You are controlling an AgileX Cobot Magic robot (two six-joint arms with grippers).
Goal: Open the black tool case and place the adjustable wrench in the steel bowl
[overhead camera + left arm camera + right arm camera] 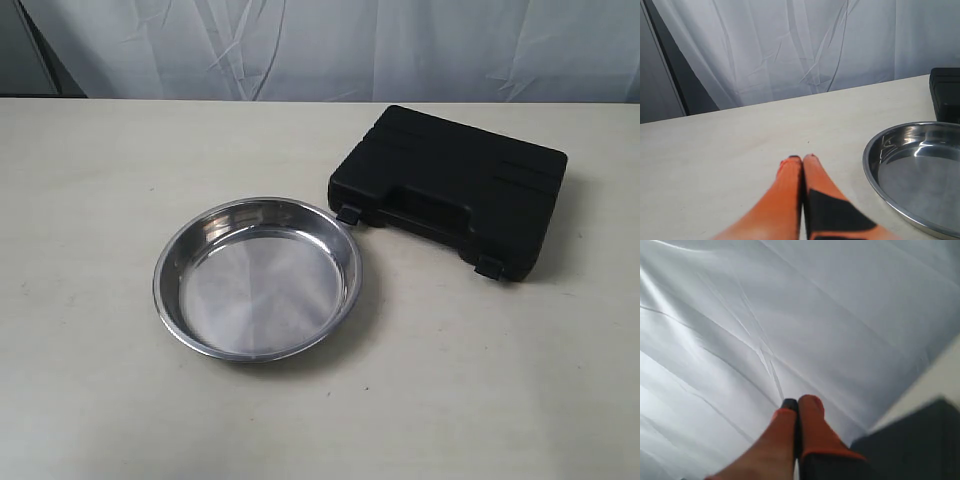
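Left pincer: orange fingers with black patches, tips pressed together, nothing between them. It is held well above bare off-white tabletop, to the left of the bowl and apart from it.

Shallow round shiny stainless steel bowl: sits flat on the tabletop, left of centre in the exterior view. Rolled rim, sloped wall, flat bottom with streaky reflections, inside bare. The left wrist view catches part of it.

Rectangular black moulded plastic tool case: lies flat on the tabletop, right of the bowl and farther back, turned at an angle. Lid down. Ribbed top shell, built-in handle in the front edge facing the camera. Two small latches on that front edge, one at each end; cannot tell if they are snapped home. The near-left corner of the case is just beside the bowl's rim; touching or not is unclear. One corner of it shows in the left wrist view.

Right pincer: same orange fingers, tips together, gripping nothing. It is raised, pointing at the creased white curtain, with a blurred dark corner of the case beneath it.
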